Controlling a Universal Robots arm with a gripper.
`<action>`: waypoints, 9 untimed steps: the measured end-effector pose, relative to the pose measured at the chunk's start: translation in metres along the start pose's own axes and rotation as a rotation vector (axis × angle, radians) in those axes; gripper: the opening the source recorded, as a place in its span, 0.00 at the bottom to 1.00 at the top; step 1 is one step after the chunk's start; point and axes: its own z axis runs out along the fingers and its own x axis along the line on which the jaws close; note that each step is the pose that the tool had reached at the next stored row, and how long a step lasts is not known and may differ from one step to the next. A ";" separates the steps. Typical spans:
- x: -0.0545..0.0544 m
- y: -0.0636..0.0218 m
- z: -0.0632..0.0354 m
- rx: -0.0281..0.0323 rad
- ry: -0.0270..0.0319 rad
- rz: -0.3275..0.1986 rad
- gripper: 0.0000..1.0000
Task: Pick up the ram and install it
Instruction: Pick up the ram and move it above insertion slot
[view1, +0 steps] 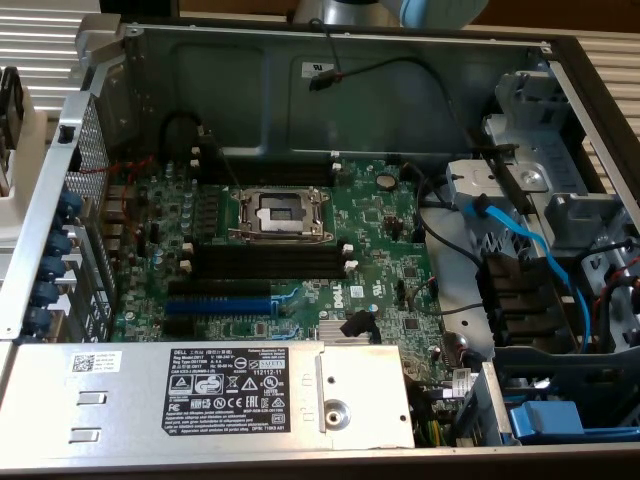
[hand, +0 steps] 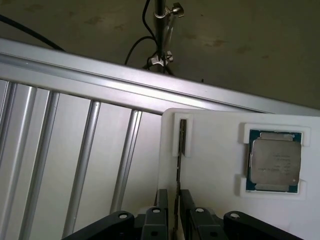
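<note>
1 ram (hand: 181, 142) is seen on edge in 1 white tray (hand: 215, 150) beside 1 CPU (hand: 275, 162), flanked by the gripper's (hand: 174, 196) 2 spread fingers (hand: 162, 201).

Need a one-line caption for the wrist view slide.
Open claw poised either side of the ram, standing on edge in a white holder beside a processor chip.

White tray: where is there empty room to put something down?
The bare patch between the ram and the processor chip on the white tray. It is crowded at the ram, with open fingers either side.
</note>
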 end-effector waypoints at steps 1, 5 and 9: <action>0.000 0.0000 0.0000 0.0000 0.0000 0.000 0.24; 0.000 0.0000 0.0000 0.0000 0.0000 0.000 0.24; 0.000 0.0000 0.0000 -0.0001 0.0000 0.000 0.12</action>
